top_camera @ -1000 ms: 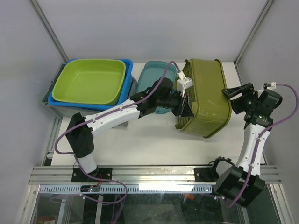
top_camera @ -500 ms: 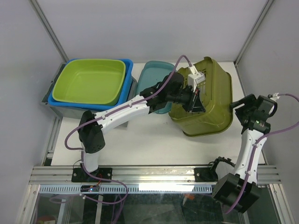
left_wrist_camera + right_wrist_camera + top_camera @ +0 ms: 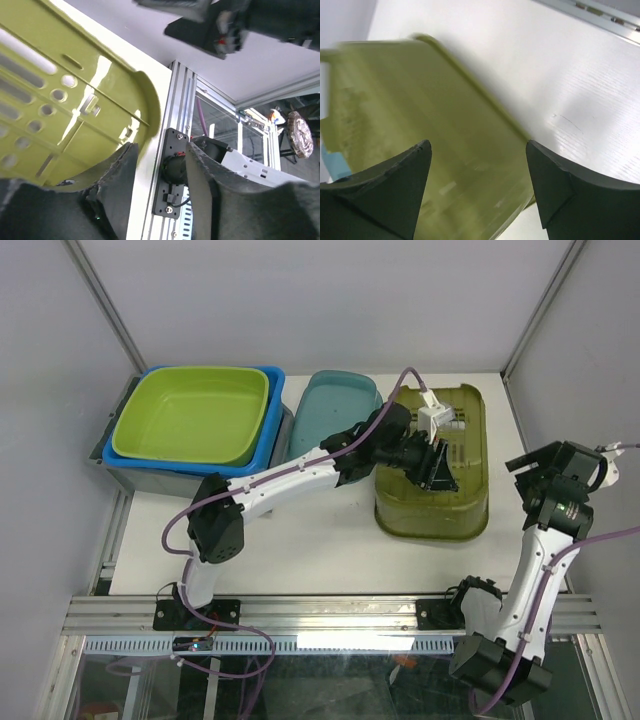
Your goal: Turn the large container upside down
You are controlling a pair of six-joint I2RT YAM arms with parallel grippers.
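Observation:
The large container (image 3: pixel 465 502) is an olive-green slotted basket that lies bottom-up on the right half of the table. My left gripper (image 3: pixel 438 466) hovers over its upturned base, open, and holds nothing. In the left wrist view the container (image 3: pixel 60 95) fills the upper left, and only the table edge and an arm base show between the left gripper's (image 3: pixel 160 175) fingers. My right gripper (image 3: pixel 530 464) stands open just right of the container, apart from it. The right wrist view shows the blurred container (image 3: pixel 420 125) below the right gripper (image 3: pixel 477 150).
A lime-green tub (image 3: pixel 193 412) sits nested in a blue tub (image 3: pixel 272 400) inside a grey bin at the back left. A teal container (image 3: pixel 330 405) stands between that stack and the olive one. An aluminium rail (image 3: pixel 330 610) runs along the near edge, with walls on both sides.
The container tipped from standing on its side to lying bottom-up on the table. My left gripper rode over with it and let go. My right gripper drew back to the right.

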